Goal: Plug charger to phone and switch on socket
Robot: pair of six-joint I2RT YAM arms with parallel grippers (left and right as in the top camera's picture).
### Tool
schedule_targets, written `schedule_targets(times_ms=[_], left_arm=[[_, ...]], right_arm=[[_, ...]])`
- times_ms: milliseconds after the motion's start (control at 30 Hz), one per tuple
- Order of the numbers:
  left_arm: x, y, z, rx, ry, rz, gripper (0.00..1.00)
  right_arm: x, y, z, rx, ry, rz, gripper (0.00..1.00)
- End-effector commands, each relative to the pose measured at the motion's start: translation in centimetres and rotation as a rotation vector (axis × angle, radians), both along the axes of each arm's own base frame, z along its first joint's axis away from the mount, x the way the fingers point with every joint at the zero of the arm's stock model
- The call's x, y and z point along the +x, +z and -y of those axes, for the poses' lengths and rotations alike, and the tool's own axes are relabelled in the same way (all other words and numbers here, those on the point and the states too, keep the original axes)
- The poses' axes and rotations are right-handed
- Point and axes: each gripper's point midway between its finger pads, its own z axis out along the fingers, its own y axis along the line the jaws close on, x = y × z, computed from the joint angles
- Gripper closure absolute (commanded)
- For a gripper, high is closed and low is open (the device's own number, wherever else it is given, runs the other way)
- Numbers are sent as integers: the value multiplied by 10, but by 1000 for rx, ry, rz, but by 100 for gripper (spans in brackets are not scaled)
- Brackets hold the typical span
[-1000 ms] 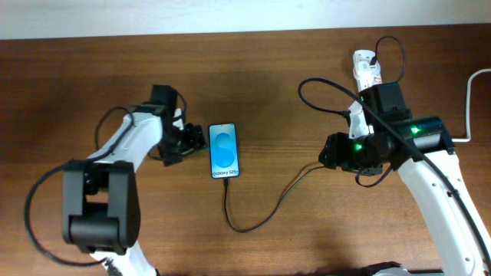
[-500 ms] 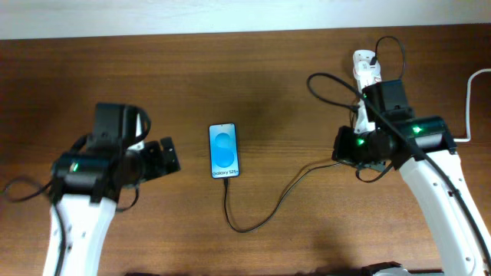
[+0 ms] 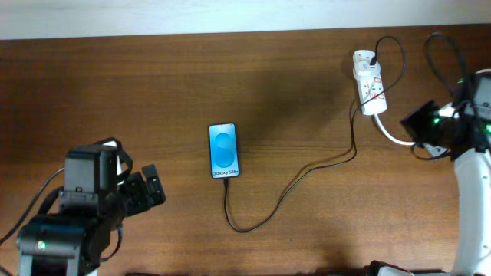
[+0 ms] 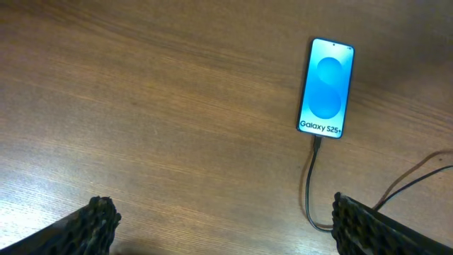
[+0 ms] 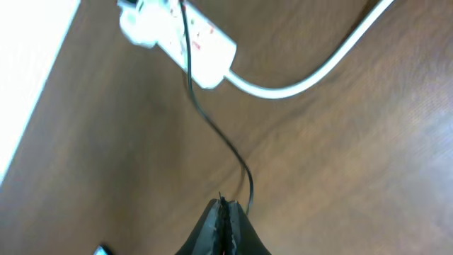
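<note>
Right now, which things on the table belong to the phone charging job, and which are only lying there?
Belong to the job: phone, charger, socket, thick white cord leaving the socket.
Only there: wooden table.

Overhead and left wrist: same phone

It looked like a robotics lab bench: a dark wood-grain counter met a white strip beyond the phone, and the left arm and right arm, white with black joints, stood to either side of the phone, each showing a green light
</note>
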Motion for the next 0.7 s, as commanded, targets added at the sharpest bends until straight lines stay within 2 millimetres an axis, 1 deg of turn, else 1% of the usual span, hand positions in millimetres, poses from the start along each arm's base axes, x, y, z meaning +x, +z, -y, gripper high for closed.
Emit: schedule_targets(times_ms=[0,33,100,233,300,367,433,467,600,667], left_arm=[[-7,-4,-5,26,3,0,1],[-8,-6,-6,31,5,-5,1],[-10,-11,-8,45,12,-22,0],[-12,-19,-9,48,12,-45,1],[-12,-21,-9,51,12,-52,1],[-13,-23,-9,51,12,-58,1],[-14,-25,-9,52,12,-65,1],[-15,-25,-9,53,12,-70,1],[-16,-26,-10,53,12,-76,1],[-16,-26,-10,54,12,-76,1]], right_arm=[[22,-7,14,48,0,39,96],[26,-9,19,45,-9,45,96],[37,-11,38,41,-44,59,96],[64,-10,71,40,-98,81,96],[82,-12,79,56,-95,88,96],[98,-18,83,84,-81,88,96],[112,-30,85,122,-78,77,96],[117,-39,88,141,-95,63,96],[130,-75,95,207,-163,22,96],[139,-89,94,247,-169,31,96]])
